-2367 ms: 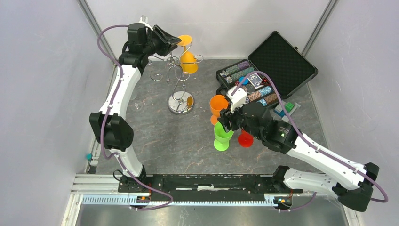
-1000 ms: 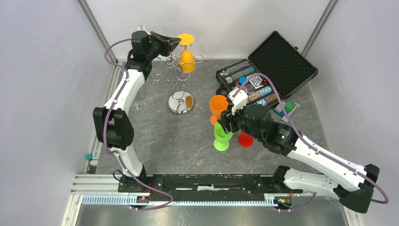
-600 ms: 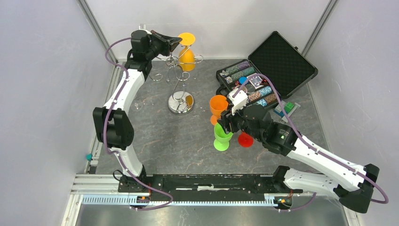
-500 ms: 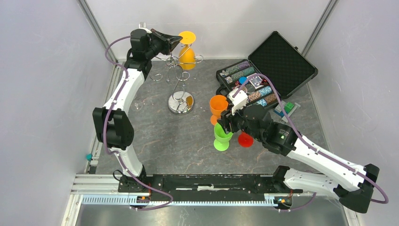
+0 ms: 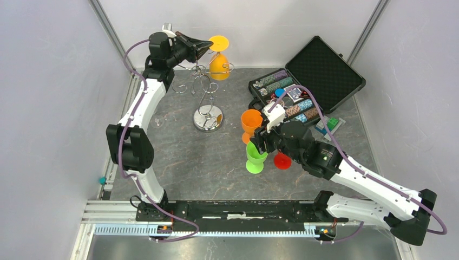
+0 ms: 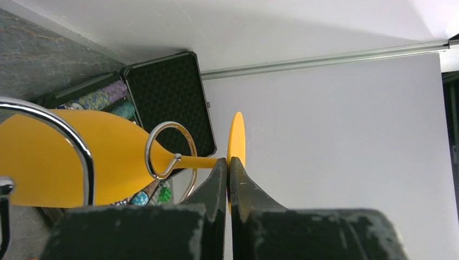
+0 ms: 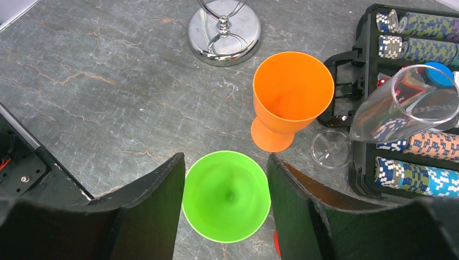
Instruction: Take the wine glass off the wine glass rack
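Note:
The chrome wine glass rack [image 5: 201, 82] stands at the back on its round base [image 5: 208, 119]. A yellow wine glass [image 5: 219, 60] hangs upside down at its far side. My left gripper [image 5: 209, 46] is shut on the edge of the glass's foot. In the left wrist view the gripper [image 6: 228, 161] pinches the thin foot of the yellow wine glass [image 6: 54, 162], and the stem passes through the rack's wire loop [image 6: 146, 154]. My right gripper [image 7: 225, 158] is open, its fingers either side of a green glass [image 7: 225, 195].
An orange glass [image 5: 251, 120], the green glass [image 5: 254, 157] and a red glass [image 5: 282, 160] stand mid-table. A clear glass [image 7: 406, 103] leans over an open black poker chip case [image 5: 319, 70]. Grey walls close in on three sides.
My left gripper has moved up and to the right with the yellow glass, which has shifted a little away from the rack's centre. The right arm has stayed put.

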`<action>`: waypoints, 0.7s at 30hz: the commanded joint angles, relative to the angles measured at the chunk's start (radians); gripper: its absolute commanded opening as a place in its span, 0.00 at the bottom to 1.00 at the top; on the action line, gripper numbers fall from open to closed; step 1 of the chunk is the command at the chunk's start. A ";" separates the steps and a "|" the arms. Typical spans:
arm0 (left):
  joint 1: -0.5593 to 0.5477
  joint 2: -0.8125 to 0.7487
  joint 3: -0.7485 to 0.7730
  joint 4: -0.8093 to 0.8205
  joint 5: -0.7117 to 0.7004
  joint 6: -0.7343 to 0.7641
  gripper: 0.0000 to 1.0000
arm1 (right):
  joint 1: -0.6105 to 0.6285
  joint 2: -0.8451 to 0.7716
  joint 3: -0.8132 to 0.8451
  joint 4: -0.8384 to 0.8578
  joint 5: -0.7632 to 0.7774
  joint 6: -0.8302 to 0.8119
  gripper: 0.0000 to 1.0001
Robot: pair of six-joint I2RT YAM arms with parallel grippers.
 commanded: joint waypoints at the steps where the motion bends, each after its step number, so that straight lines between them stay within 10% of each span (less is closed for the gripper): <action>1: 0.010 -0.090 0.025 0.054 0.048 -0.022 0.02 | -0.005 -0.023 -0.004 0.034 -0.004 0.016 0.62; 21: 0.054 -0.167 -0.019 -0.022 0.030 0.056 0.02 | -0.004 -0.026 0.000 0.051 0.014 0.044 0.72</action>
